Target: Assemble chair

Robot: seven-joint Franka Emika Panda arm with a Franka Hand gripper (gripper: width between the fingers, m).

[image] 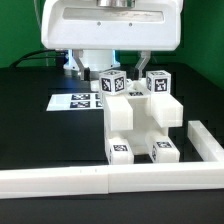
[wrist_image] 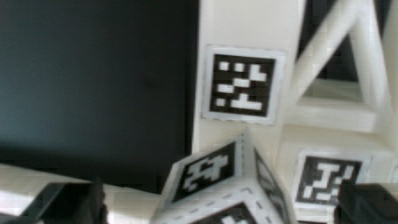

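The partly built white chair (image: pixel 140 118) stands in the middle of the black table. It has two tagged post tops (image: pixel 110 84) (image: pixel 157 82) and two tagged leg ends (image: pixel 120 151) facing the front. My gripper (image: pixel 112 68) hangs just above and behind the post top on the exterior view's left. In the wrist view that tagged post top (wrist_image: pixel 222 180) sits between my dark fingertips (wrist_image: pixel 63 205), with a gap showing beside it. My gripper (wrist_image: pixel 222 208) is open and holds nothing. A tagged flat slab of the chair (wrist_image: pixel 244 85) stretches beyond.
The marker board (image: pixel 75 101) lies flat on the exterior view's left of the chair. A long white border rail (image: pixel 100 180) runs along the front, and another stretch of it (image: pixel 205 140) runs up the exterior view's right.
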